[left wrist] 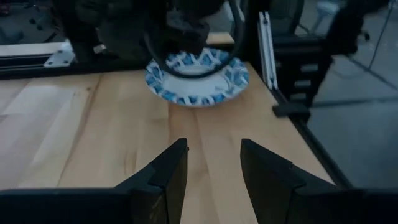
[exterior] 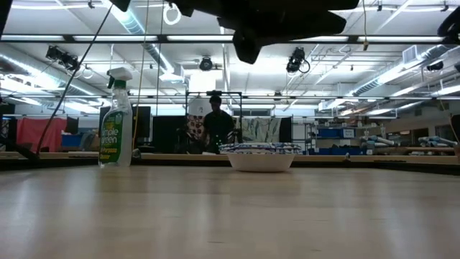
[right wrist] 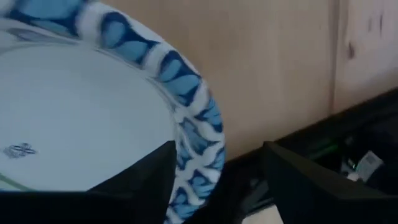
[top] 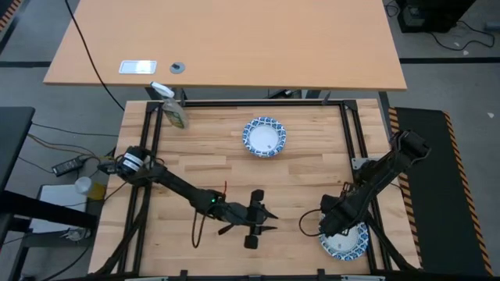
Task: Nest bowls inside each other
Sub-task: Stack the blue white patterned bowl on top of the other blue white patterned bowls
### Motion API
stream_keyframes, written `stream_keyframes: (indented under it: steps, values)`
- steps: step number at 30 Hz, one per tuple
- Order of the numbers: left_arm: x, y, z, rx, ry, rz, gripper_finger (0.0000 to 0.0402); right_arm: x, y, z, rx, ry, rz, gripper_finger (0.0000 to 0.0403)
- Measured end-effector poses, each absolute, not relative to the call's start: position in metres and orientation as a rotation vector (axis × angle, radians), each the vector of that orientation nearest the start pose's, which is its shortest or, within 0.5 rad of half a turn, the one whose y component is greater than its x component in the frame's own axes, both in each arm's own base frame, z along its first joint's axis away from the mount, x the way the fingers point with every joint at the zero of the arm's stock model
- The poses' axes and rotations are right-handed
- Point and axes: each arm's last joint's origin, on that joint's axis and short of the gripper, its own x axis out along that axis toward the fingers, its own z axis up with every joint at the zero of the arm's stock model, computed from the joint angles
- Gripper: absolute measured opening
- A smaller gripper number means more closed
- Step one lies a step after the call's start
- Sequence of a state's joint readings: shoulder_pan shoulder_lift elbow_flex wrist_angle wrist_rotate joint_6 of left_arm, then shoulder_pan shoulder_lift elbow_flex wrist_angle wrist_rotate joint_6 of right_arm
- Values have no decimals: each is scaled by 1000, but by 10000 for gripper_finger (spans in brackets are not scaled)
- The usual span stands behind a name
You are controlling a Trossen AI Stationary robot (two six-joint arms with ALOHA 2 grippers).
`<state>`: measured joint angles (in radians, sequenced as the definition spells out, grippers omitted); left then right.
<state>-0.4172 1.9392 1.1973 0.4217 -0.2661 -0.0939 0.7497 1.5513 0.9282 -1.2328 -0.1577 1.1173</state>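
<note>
High view: right gripper (top: 337, 226) fingers apart over a bowl (top: 344, 240) at the table's near-right corner; left gripper (top: 262, 221) fingers apart, holding nothing, mid-front. Second bowl (top: 264, 136) farther back on wood table (top: 234, 168); spray bottle (exterior: 116, 119), person (exterior: 216, 124) beyond.

Both bowls, upper centre (top: 264, 136) and lower right (top: 344, 240), are white with blue-patterned rims; the table (top: 234, 176) is pale wood; the upper-left spray bottle (top: 170, 105) is greenish.
</note>
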Motion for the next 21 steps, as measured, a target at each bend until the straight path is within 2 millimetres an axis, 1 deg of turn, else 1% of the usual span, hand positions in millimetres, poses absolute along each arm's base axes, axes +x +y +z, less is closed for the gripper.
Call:
stream_keyframes:
  steps: [3, 7, 15, 21]
  values:
    - [397, -159, 200, -25, 298, -111, 150, 152, 146, 174, 227, 1823, -386, 254]
    - [400, -150, 200, -55, 301, -86, 150, 143, 137, 166, 285, 1797, -323, 251]
    - [402, -145, 200, -50, 293, -74, 150, 131, 127, 151, 316, 1817, -348, 220]
    - [406, -142, 203, -69, 234, -69, 150, 130, 126, 149, 352, 1807, -404, 192]
